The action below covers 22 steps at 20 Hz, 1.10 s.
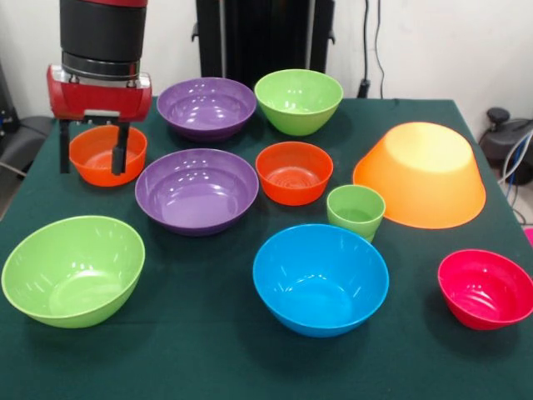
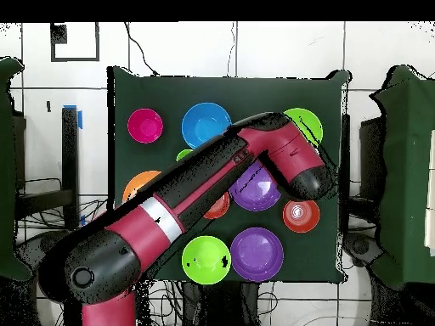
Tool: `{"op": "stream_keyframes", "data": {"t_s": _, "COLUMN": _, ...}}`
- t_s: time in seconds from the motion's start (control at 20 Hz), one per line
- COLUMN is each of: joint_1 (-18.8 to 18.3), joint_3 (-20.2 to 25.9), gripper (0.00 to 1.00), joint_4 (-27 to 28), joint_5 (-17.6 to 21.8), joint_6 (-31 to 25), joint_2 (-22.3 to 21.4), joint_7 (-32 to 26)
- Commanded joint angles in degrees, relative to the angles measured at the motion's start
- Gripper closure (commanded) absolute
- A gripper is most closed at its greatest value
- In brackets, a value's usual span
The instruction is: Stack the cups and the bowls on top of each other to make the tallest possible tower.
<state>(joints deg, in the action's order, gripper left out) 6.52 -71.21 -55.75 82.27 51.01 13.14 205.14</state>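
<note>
In the front view the gripper (image 1: 92, 150) hangs high in front of the small orange bowl (image 1: 107, 155) at the far left of the worktop (image 1: 208, 367), fingers spread wide, holding nothing. The cup (image 1: 356, 212) stands at centre right between the blue bowl (image 1: 321, 278) and the upturned light orange bowl (image 1: 421, 175). Nothing is stacked. Closing on the glossy rim could tip or squirt the bowl sideways.

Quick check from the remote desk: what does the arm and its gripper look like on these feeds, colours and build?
The arm is glossy red with black joint sections and a silver-grey band midway along. In the front view its last link is a black cylinder ending in a red block. The gripper below has two thin, straight black fingers. No markings are readable.
</note>
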Motion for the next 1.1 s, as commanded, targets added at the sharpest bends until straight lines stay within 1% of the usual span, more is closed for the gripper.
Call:
{"op": "stream_keyframes", "data": {"t_s": 0.05, "joint_1": 0.07, "joint_3": 11.2, "gripper": 0.0, "joint_4": 3.29, "joint_5": -1.91, "joint_6": 0.55, "joint_2": 4.19, "joint_7": 3.19}}
{"op": "stream_keyframes", "data": {"t_s": 0.3, "joint_1": 0.42, "joint_3": 13.06, "gripper": 0.0, "joint_4": 1.55, "joint_5": -4.12, "joint_6": -0.72, "joint_2": 3.98, "joint_7": 2.16}}
{"op": "stream_keyframes", "data": {"t_s": 0.35, "joint_1": 0.61, "joint_3": 13.19, "gripper": 0.0, "joint_4": 1.07, "joint_5": -4.11, "joint_6": -0.7, "joint_2": 3.79, "joint_7": 1.89}}
{"op": "stream_keyframes", "data": {"t_s": 0.5, "joint_1": 1.74, "joint_3": 13.26, "gripper": 0.0, "joint_4": -0.76, "joint_5": -3.54, "joint_6": -0.72, "joint_2": 2.6, "joint_7": -1.96}}
{"op": "stream_keyframes", "data": {"t_s": 0.7, "joint_1": 3.01, "joint_3": 13.27, "gripper": 0.0, "joint_4": -2.82, "joint_5": -3.61, "joint_6": -1.03, "joint_2": 1.38, "joint_7": -2.58}}
{"op": "stream_keyframes", "data": {"t_s": 1.1, "joint_1": 3.06, "joint_3": 13.02, "gripper": 0.0, "joint_4": 0.38, "joint_5": -1.91, "joint_6": -0.03, "joint_2": 3.08, "joint_7": -0.79}}
